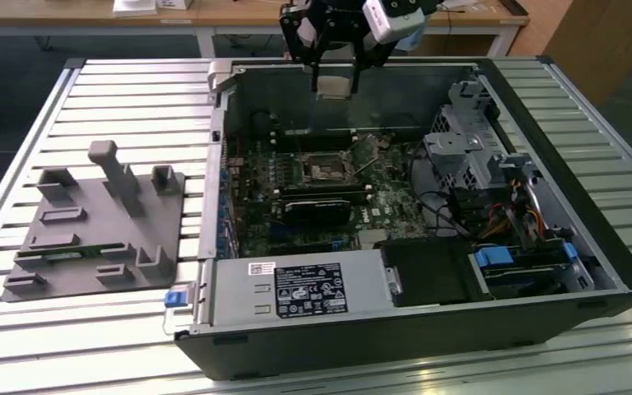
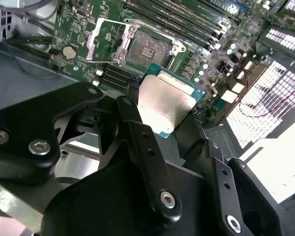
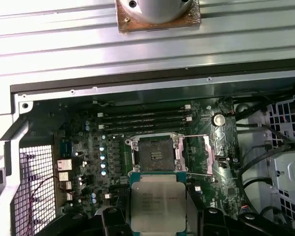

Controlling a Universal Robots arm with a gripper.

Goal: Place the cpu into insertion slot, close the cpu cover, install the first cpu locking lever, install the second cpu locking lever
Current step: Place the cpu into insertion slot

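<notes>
Worktop [image 1: 129, 90]: slatted, w/ PC case [image 1: 404, 337] on it.
Hand [image 1: 335, 82]: clamped on cpu [image 3: 158, 206], well clear of insertion slot [image 3: 157, 153].
Risk: skewed entry may damage slot.

An open black computer case [image 1: 404, 350] lies on the slatted metal table [image 1: 141, 107], with a labelled power supply [image 1: 299, 290] inside it. On the exterior view's left, a grey moulded fixture [image 1: 85, 239] sits near the case.

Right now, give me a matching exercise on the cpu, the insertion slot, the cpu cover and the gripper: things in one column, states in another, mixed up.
Things:
1 cpu
2 insertion slot
3 cpu cover
4 gripper

States:
A swung open
B closed around the chip
C empty
D held up in the air

Pairs: 1-D, 2-C, 3-A, 4-B
</notes>
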